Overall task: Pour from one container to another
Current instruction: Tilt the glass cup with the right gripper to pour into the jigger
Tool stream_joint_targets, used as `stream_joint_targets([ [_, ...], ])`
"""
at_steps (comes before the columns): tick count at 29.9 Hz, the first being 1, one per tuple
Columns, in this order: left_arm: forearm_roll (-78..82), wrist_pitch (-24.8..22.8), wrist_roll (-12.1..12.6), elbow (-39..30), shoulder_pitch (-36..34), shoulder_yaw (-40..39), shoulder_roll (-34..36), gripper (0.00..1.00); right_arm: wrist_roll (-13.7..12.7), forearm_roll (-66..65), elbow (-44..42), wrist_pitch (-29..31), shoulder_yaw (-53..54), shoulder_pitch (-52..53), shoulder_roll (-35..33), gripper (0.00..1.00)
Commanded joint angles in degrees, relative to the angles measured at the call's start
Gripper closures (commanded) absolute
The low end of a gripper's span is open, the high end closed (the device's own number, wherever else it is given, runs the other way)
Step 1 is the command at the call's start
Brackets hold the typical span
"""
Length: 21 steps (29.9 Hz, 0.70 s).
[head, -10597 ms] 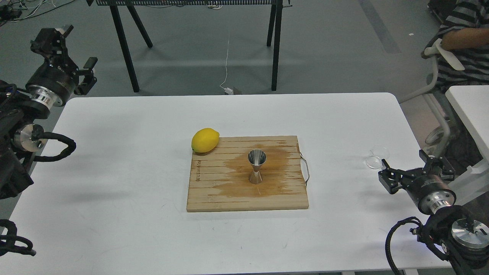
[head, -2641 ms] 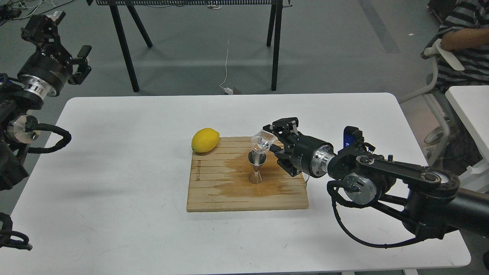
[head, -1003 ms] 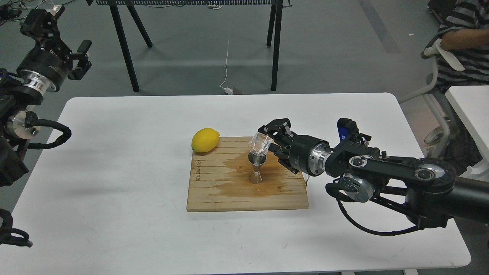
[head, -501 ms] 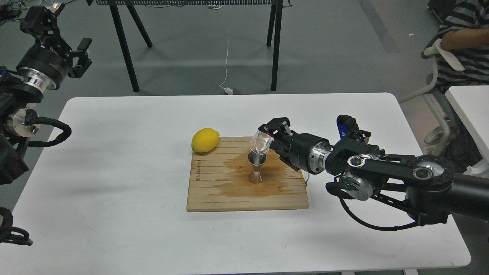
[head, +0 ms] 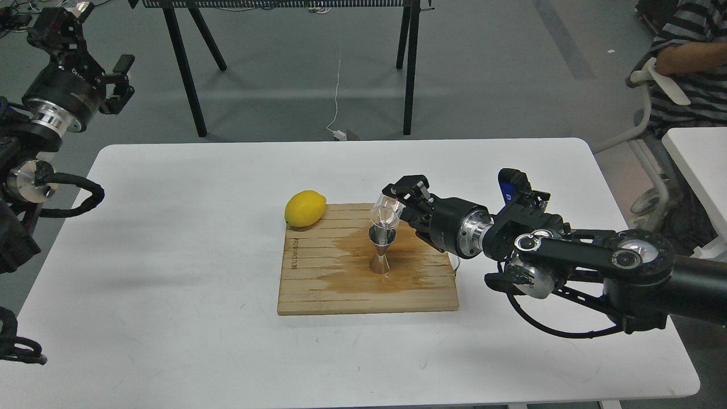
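Note:
The steel jigger point(head: 380, 254) stands upright in the middle of the wooden board point(head: 318, 289), on a wet brown stain. Directly over its mouth hangs the small clear glass cup point(head: 385, 212), tipped steeply with its opening down toward the jigger. My right gripper point(head: 401, 208) is shut on the glass cup, reaching in from the right. Far off at the upper left, beyond the table, my left gripper point(head: 93, 42) is raised with its fingers apart and nothing between them.
A yellow lemon point(head: 305, 208) rests at the board's back left corner. The board has a wire handle point(head: 454, 255) on its right side and lies on a white table point(head: 170, 238). A seated person point(head: 687, 62) is at the far right.
The right gripper has picked up the glass cup from the table right of the board and carried it left over the jigger. The left arm has hardly moved.

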Motion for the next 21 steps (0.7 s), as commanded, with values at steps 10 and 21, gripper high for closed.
stream_joint_targets([
  [10,0.0,0.0,0.05,0.0,0.07,0.0,0.08,0.01,0.18,-3.07,-1.05,-0.01,-0.99,0.48,0.09,0.74],
  [21,0.0,0.0,0.05,0.0,-0.01,0.0,0.08,0.01,1.94,-3.33,-1.05,-0.01,-2.23,1.8,0.61,0.74],
])
